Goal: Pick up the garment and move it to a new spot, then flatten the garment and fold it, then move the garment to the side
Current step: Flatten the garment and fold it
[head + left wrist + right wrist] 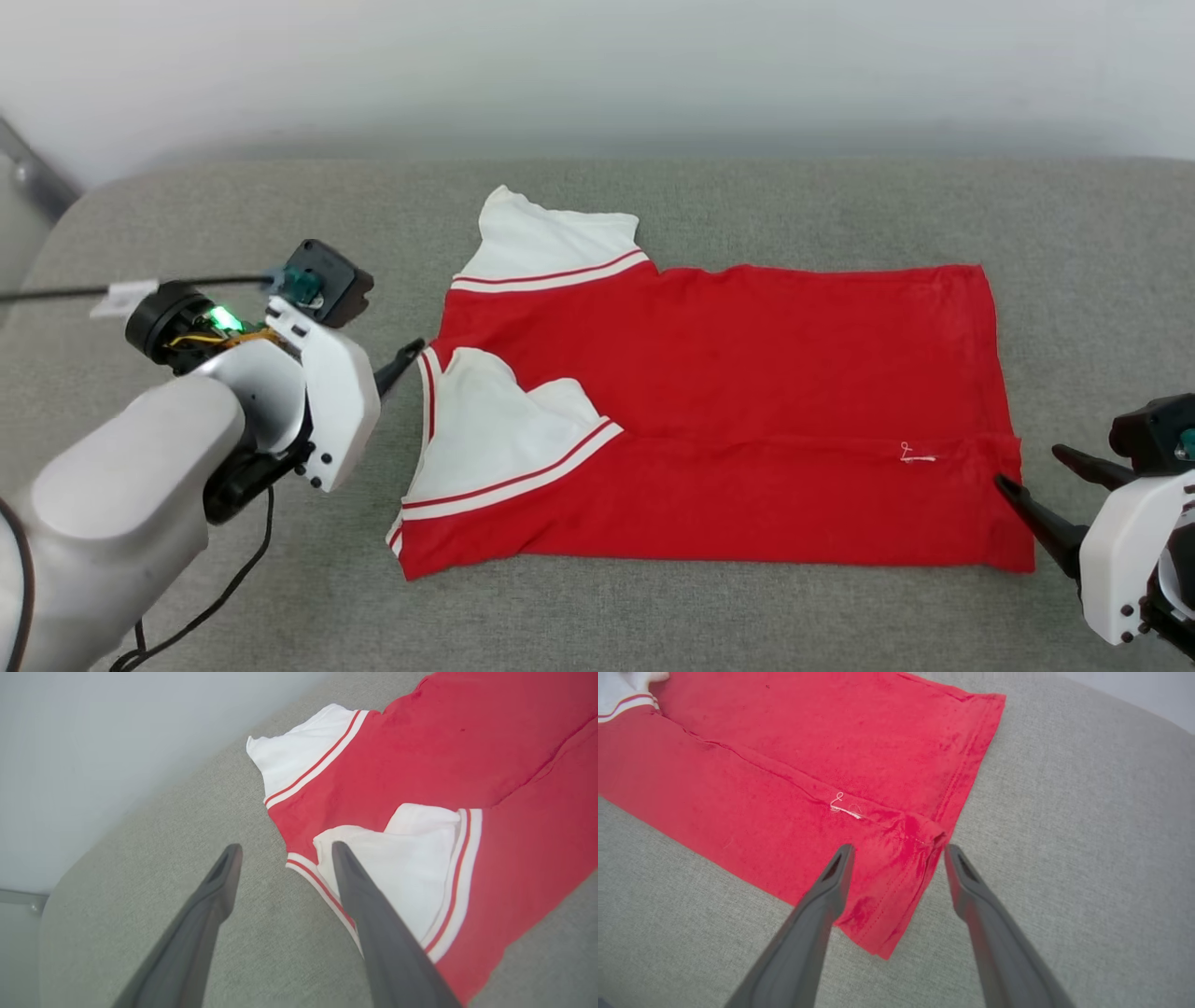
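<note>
1. Left claw (286,847) stands open and empty, its fingers spread just off the collar end of the garment (747,373); the right claw (900,847) is also open and empty, its fingers straddling the hem corner of the turned-over strip without pinching it.
2. The red jersey lies flat near the middle of the grey fabric-covered table (653,616), collar end to the robot's left, hem to its right; its near long edge is turned up over the body, with the near sleeve (485,420) lying on top; the far sleeve (551,243) pokes out past the far edge.
3. Judged step: folding, with one lengthwise fold laid and nothing in grip; the next move likely calls for both claws to reach the far edge, one at the far sleeve and one at the far hem corner, pinch low against the cloth, and carry that edge toward the robot evenly so the strip beneath does not drag.
4. Bare table shows on every side of the garment; the broadest stretch is to the left, toward the rounded corner; the far strip ends at a pale wall (597,75), so a reach there needs care.
</note>
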Tool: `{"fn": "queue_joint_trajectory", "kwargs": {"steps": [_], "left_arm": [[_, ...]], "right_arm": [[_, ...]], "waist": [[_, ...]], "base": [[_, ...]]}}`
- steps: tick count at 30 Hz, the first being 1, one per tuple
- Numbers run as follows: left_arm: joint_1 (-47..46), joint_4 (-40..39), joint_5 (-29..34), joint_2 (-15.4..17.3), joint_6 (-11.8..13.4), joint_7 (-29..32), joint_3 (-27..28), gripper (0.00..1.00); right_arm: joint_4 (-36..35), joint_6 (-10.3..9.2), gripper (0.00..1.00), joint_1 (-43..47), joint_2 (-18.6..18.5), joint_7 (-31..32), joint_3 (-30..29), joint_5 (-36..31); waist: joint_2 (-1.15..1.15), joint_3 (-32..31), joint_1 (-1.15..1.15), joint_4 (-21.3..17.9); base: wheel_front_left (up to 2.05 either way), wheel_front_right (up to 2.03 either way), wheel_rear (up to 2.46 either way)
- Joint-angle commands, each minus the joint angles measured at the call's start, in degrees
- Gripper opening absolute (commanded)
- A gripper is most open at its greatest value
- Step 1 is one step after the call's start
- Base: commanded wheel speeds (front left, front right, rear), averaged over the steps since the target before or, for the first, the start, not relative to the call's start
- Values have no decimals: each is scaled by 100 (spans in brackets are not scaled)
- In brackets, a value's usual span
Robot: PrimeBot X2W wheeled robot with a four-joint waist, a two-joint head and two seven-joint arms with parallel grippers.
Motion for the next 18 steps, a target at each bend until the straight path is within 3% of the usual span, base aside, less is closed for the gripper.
{"fn": "queue_joint_trajectory", "kwargs": {"steps": [1,10,18], "left_arm": [[-89,-68,-118,29,-51,273,-27,100],[-299,-657,-1364,145,-176,2962,-376,100],[-211,-684,-1556,102,-167,4021,-753,100]], "right_arm": [[-34,-6,100,76,49,13,-24,-31],[-211,-6,100,213,158,188,-93,-129],[-329,-6,100,101,282,357,-16,-191]], "waist": [[0,-79,0,24],[0,-187,0,-11],[0,-55,0,-160]], "base": [[0,0,0],[0,0,0],[0,0,0]]}}
